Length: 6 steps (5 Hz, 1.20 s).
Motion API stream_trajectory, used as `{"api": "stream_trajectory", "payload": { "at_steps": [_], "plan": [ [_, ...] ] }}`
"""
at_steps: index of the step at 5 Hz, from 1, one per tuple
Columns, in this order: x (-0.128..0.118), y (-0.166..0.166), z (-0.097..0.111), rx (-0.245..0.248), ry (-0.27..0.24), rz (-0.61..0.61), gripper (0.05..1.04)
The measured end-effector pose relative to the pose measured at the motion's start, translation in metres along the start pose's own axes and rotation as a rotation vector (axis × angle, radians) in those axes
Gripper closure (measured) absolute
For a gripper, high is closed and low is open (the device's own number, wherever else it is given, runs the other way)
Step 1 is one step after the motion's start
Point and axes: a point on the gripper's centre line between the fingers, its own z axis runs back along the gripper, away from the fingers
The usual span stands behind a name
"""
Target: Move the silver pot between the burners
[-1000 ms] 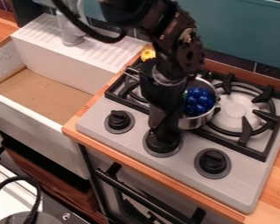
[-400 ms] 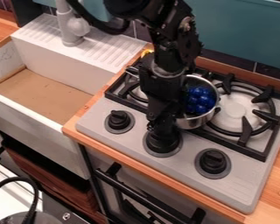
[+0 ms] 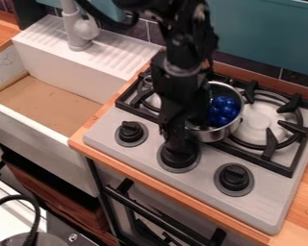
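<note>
By the middle black knob (image 3: pixel 178 156): black two-finger gripper (image 3: pixel 173 137), grip state cannot be told. Beyond, silver metal pot (image 3: pixel 215 134) with shiny blue balls (image 3: pixel 223 111), between burners. Likely placed; best ease clear slowly, wall unbumped.

Grey stove (image 3: pixel 269 197) on wooden counter (image 3: pixel 304 204), silver pot (image 3: pixel 215 135) atop.

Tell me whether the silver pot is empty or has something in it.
The silver pot is not empty: a cluster of round blue things shows inside its rim.
</note>
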Motion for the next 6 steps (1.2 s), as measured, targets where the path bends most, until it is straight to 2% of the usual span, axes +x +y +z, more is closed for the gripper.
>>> {"api": "stream_trajectory", "payload": {
  "at_steps": [1,2,3,4,5,6],
  "plan": [
    [0.001,-0.003,0.006,0.02,0.028,-0.006,0.089],
    [0.003,-0.007,0.023,0.014,0.063,-0.021,0.089],
    [0.004,-0.013,0.039,0.0,0.067,-0.062,0.089],
    [0.003,-0.014,0.049,-0.022,0.008,-0.157,0.089],
    [-0.002,-0.021,0.057,-0.078,-0.076,-0.342,0.089],
    [-0.006,-0.023,0.061,-0.081,-0.071,-0.511,0.089]
  ]
}}
